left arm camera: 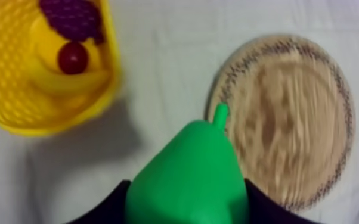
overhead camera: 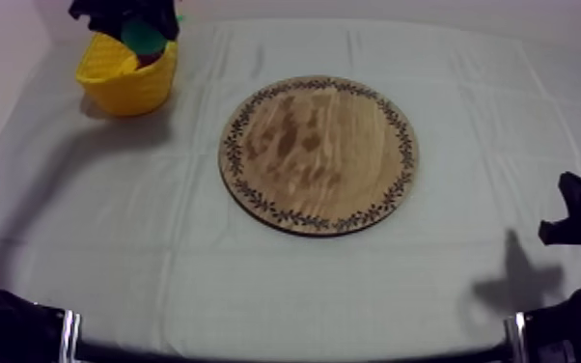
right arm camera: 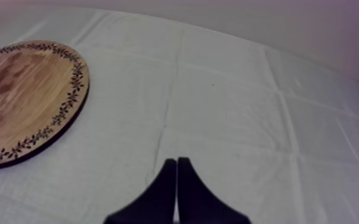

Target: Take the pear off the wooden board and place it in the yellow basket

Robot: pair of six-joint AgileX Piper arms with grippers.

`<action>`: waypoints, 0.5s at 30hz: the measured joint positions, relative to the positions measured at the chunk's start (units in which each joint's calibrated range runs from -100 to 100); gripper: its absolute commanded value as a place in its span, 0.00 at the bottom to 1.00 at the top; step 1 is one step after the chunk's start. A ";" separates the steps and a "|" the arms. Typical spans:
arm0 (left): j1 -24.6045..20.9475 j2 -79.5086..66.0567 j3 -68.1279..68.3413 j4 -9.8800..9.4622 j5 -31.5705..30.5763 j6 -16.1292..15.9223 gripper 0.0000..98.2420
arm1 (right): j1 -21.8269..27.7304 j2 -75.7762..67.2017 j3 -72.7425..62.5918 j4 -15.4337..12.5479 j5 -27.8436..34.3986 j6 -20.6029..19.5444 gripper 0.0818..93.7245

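The green pear (left arm camera: 188, 179) hangs above the cloth between the yellow basket (left arm camera: 3, 89) and the round wooden board (left arm camera: 283, 119), with my left gripper (left arm camera: 188, 207) shut on it. From above, the pear (overhead camera: 145, 39) shows over the basket (overhead camera: 125, 82) at the far left, held by the left gripper (overhead camera: 138, 24). The board (overhead camera: 318, 154) at the table's centre is bare. My right gripper (right arm camera: 176, 173) is shut on nothing, high over the cloth to the right of the board (right arm camera: 21, 101); from above the right gripper (overhead camera: 576, 217) sits at the right edge.
In the basket lie a banana (left arm camera: 50, 77), a bunch of grapes (left arm camera: 74, 18) and a small red fruit (left arm camera: 73, 58). Grey-white cloth (overhead camera: 159, 241) spreads all round the board.
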 measured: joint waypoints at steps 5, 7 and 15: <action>-2.88 3.85 -6.83 -1.00 0.01 1.07 0.45 | 0.00 0.00 0.00 0.00 0.00 0.00 0.00; -3.69 5.48 -9.27 -1.50 -0.23 1.38 0.45 | 0.00 0.00 0.00 0.00 0.00 0.00 0.00; -6.28 13.92 -16.57 -3.77 -5.51 2.07 0.42 | 0.00 0.00 0.00 0.00 0.00 0.00 0.00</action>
